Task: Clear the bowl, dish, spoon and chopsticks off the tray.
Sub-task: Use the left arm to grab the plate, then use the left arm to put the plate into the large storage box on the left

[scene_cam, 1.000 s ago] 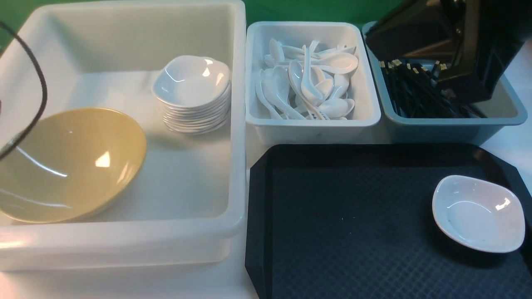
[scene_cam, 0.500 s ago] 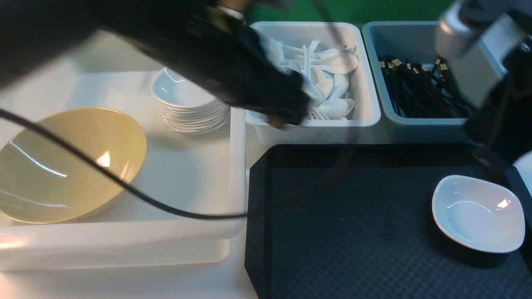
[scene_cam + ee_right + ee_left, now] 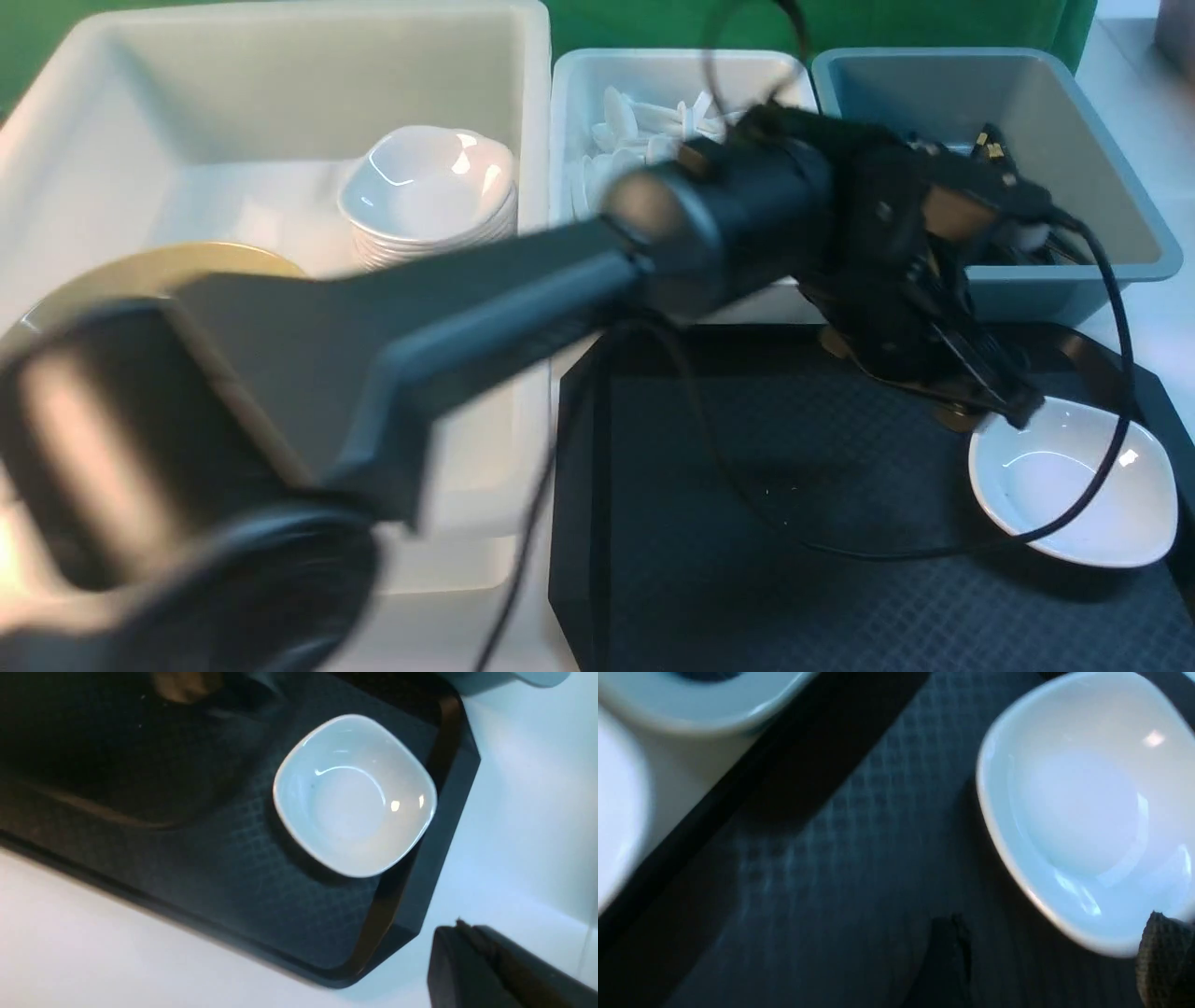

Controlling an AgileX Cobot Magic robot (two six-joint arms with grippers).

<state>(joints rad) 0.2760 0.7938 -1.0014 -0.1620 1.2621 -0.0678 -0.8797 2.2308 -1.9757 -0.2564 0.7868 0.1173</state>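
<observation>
The small white dish [image 3: 1074, 485] sits at the right end of the black tray [image 3: 766, 560]. My left arm reaches across from the lower left. My left gripper [image 3: 994, 411] is open at the dish's far-left rim. In the left wrist view the dish [image 3: 1083, 807] lies ahead of the open gripper [image 3: 1057, 961], with one finger [image 3: 1164, 961] at its rim. The olive-yellow bowl [image 3: 168, 257] lies in the big white tub, mostly hidden by my arm. My right gripper [image 3: 460, 933] is shut and empty over the white table beside the tray corner [image 3: 420, 905]; the dish [image 3: 355, 798] shows there too.
The big white tub [image 3: 532, 140] also holds a stack of small white dishes [image 3: 429, 191]. A smaller white tub [image 3: 560, 112] holds spoons [image 3: 644, 117]. A grey-blue tub [image 3: 1102, 177] holds black chopsticks [image 3: 990, 149]. A black cable [image 3: 1111, 308] loops over the dish.
My left arm swept right from over the spoon tub down to the dish on the tray. My right arm has left the front view, away from the chopstick tub.
</observation>
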